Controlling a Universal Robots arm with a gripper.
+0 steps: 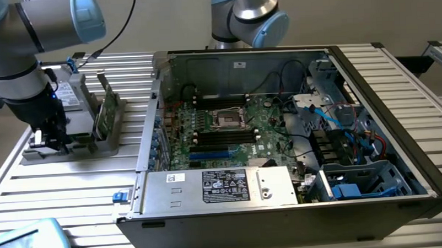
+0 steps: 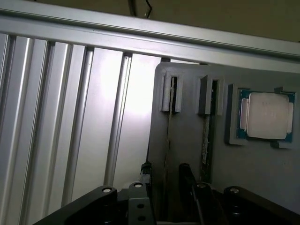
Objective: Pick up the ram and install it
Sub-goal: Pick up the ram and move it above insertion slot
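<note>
A Universal Robots arm lowers its pincer [image 1: 49,142] onto the end of a grey holder [image 1: 67,154] farthest from an open computer case [image 1: 283,226], on a ribbed aluminium table [image 1: 61,184]. From the wrist camera, the ram [image 2: 167,140] stands on edge in one of the holder's narrow slots and appears as a thin line running straight between the two dark fingers [image 2: 185,176] of the pincer [image 2: 165,176]. The pincer is partly spread and straddles the stick, with a sliver of the grey holder [image 2: 243,168] visible on either side of the board, so it has hold of nothing. A second, greenish board [image 2: 206,136] stands on edge in the next slot of the holder, just beside the ram and outside the fingers. Beyond that, a square silver processor chip [image 2: 268,115] lies flat in a recess of the same holder. In the exterior view, a broader green card [image 1: 106,114] stands upright at the holder's case-side end, well apart from the pincer. The case sits to the exterior view's right of the holder with its side off, exposing the motherboard [image 1: 229,129] and its black slots.
</note>
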